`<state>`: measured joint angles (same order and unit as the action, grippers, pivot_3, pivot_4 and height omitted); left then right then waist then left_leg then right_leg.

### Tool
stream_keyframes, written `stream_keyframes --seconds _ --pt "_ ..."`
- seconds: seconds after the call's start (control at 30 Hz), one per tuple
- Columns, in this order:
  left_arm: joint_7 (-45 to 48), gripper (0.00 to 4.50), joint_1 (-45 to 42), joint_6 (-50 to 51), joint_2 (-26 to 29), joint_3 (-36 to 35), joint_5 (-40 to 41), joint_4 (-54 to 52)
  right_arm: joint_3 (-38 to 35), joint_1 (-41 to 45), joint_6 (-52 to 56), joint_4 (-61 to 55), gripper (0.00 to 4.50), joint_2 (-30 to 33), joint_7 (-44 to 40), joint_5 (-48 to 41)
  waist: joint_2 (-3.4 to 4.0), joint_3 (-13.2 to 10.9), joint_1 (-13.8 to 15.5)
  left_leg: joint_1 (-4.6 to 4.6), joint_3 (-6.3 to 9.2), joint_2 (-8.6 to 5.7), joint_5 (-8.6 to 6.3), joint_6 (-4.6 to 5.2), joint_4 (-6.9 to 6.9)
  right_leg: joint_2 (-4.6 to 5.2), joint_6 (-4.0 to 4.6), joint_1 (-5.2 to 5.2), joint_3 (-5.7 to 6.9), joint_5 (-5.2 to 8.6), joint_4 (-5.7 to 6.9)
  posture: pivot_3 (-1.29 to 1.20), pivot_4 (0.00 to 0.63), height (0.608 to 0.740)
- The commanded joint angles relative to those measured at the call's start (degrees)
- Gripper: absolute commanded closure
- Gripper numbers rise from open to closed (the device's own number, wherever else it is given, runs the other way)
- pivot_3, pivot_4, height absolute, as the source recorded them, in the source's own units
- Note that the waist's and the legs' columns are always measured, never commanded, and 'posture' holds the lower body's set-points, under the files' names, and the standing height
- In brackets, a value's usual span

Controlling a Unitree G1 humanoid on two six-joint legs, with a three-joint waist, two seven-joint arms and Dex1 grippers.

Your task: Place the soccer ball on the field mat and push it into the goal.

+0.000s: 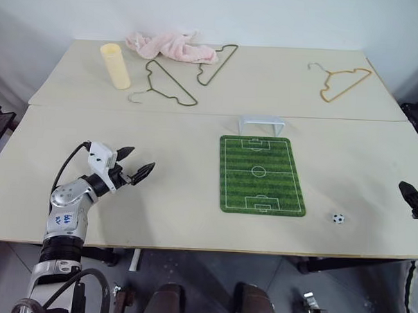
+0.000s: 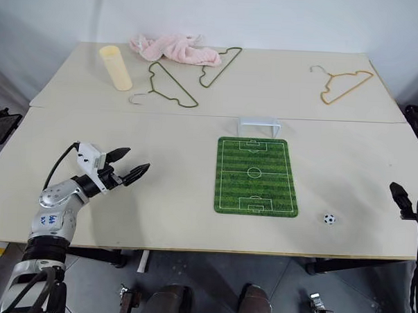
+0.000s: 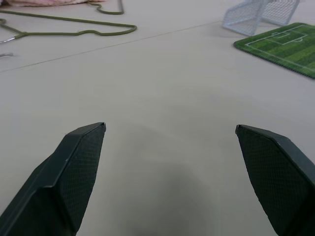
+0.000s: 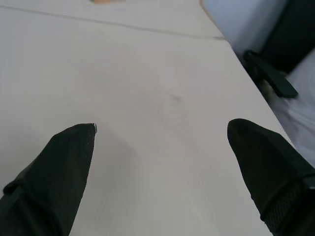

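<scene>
My right gripper (image 4: 160, 137) is released, jaws spread wide over bare table (image 1: 172, 203) at the right edge — nothing in them. The soccer ball (image 1: 339, 218) sits on the table inward of it, to its left and a little nearer me, just off the near right corner of the field mat (image 1: 261, 175). My left gripper (image 1: 135, 165) is also spread and empty, well across the mat. So the right arm is nearer. The mat's long axis runs away from me to the goal (image 1: 261, 123) at its far end.
</scene>
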<state>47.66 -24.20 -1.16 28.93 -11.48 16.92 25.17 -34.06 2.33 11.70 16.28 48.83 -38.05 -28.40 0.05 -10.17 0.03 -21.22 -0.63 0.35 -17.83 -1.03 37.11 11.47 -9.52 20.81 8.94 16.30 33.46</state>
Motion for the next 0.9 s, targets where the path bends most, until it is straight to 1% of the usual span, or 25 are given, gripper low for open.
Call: stream_keyframes --seconds 0.03,0.13,0.23,0.33,0.4,0.67,0.87,0.9 --pt "10.38 0.0 -0.32 -1.17 1.36 3.09 3.24 -6.03 3.08 -3.12 5.17 -13.91 0.01 4.03 -8.97 -3.29 0.01 0.0 0.0 -0.01 0.0 0.0 -0.01 -0.01 0.0 0.0 0.0 0.01 0.0 0.0 0.0 0.0 0.15 0.74" --pt "15.02 0.0 -1.96 -1.1 0.72 3.59 5.26 -5.38 7.41 -4.26 5.39 -17.24 0.01 5.75 -14.14 -1.69 -0.02 -0.02 0.05 0.03 0.0 0.02 -0.01 -0.01 0.05 -0.03 0.0 -0.04 0.0 0.0 0.0 0.0 0.15 0.74" --pt "17.19 0.0 -2.2 -1.24 0.64 3.89 5.83 -5.55 9.58 -4.78 6.12 -18.4 0.01 7.03 -17.95 -1.25 -0.1 -0.06 0.12 0.02 0.01 0.02 -0.02 -0.01 0.09 -0.03 0.0 -0.05 0.0 0.0 0.01 0.0 0.15 0.74" --pt "17.87 0.0 -1.34 -0.88 0.62 4.21 5.76 -6.36 13.73 -4.47 4.68 -15.77 0.01 8.91 -22.62 1.71 -0.1 -0.07 0.28 0.0 0.01 0.0 -0.03 0.02 0.1 -0.02 0.0 -0.04 0.0 0.0 0.01 0.0 0.15 0.74" --pt "17.92 0.0 -0.24 -0.39 0.76 4.1 6.03 -7.67 14.74 -4.66 4.1 -14.73 0.01 9.4 -24.5 2.64 -0.11 -0.07 0.39 0.0 0.01 0.01 -0.03 0.02 0.1 -0.03 0.0 -0.05 0.01 0.0 0.0 0.0 0.15 0.74" --pt "16.11 0.0 6.11 3.11 2.31 2.64 7.08 -15.03 17.32 -4.58 1.53 -9.06 0.01 8.9 -27.88 7.16 -0.12 -0.08 0.82 0.02 0.01 0.02 -0.03 0.01 0.12 -0.03 0.0 -0.06 0.01 0.0 0.01 0.0 0.15 0.74" --pt "15.1 0.0 6.58 3.78 2.39 2.27 7.23 -16.1 19.53 -3.06 -0.21 -4.99 0.01 6.88 -27.49 9.29 -0.13 -0.08 1.19 0.02 0.01 0.02 -0.03 0.01 0.19 -0.03 0.0 -0.09 0.0 -0.01 0.0 0.0 0.15 0.74" --pt "15.06 0.0 6.37 3.75 2.36 2.32 7.18 -15.92 19.56 -2.74 -1.28 -4.72 0.19 6.35 -27.32 9.44 -0.13 -0.08 1.17 0.04 0.01 0.02 -0.04 0.01 0.2 -0.03 0.0 -0.12 0.01 -0.01 0.0 0.0 0.15 0.74"
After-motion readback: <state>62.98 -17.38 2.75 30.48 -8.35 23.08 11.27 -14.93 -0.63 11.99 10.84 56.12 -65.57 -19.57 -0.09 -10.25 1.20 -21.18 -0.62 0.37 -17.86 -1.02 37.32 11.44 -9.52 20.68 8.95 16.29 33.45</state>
